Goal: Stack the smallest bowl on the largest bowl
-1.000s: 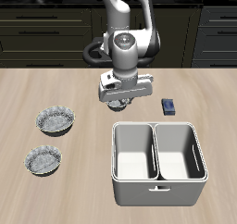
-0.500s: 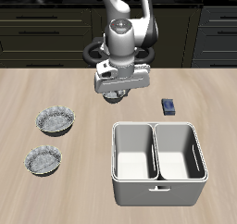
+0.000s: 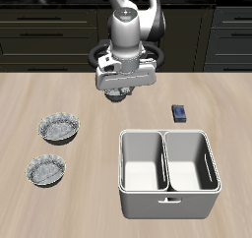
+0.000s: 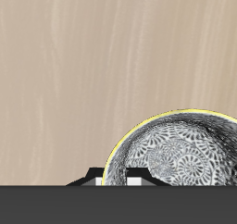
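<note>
My gripper (image 3: 121, 90) is shut on the smallest bowl (image 3: 120, 96), a tiny speckled bowl, and holds it above the table near the middle back. The wrist view shows this bowl (image 4: 180, 154) close up against my gripper (image 4: 116, 180), with bare wood below. The largest bowl (image 3: 60, 129), wide and fluted with a darker grey inside, sits on the table well away from my gripper, toward the table's side edge. Both fingertips are mostly hidden behind the hand in the exterior view.
A slightly smaller, paler look-alike bowl (image 3: 45, 169) sits nearer the front edge than the largest bowl. A grey two-compartment bin (image 3: 167, 193) stands at the front. A small dark blue block (image 3: 179, 112) lies behind the bin.
My gripper has risen with the smallest bowl and shifted a little farther back and toward the side where the other bowls sit. Nothing else has moved.
</note>
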Tool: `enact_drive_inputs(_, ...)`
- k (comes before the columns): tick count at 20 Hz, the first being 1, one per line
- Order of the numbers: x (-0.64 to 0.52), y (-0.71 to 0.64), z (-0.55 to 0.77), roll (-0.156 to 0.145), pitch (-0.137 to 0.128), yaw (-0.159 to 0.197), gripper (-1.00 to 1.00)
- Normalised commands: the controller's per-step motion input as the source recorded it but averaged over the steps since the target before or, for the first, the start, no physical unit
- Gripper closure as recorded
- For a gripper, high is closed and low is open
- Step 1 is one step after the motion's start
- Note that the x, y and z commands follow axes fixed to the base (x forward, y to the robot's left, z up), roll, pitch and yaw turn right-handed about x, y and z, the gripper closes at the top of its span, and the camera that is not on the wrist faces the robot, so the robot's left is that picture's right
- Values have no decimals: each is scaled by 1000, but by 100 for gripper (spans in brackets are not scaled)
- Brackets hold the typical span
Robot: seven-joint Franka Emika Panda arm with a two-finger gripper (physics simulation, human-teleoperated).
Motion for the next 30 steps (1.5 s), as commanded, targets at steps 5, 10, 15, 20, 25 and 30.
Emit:
enact_drive_inputs(5,70,-121,268,-13,-30,-2,100)
enact_drive_inputs(10,35,-110,282,29,-13,-40,100)
enact_drive_inputs(15,129,-215,144,-12,-15,13,100)
enact_drive_inputs(20,152,-286,198,-27,-36,8,100)
enact_drive_inputs(25,127,-236,147,-39,-27,-3,100)
enact_drive_inputs(30,205,-284,64,-41,-11,-6,100)
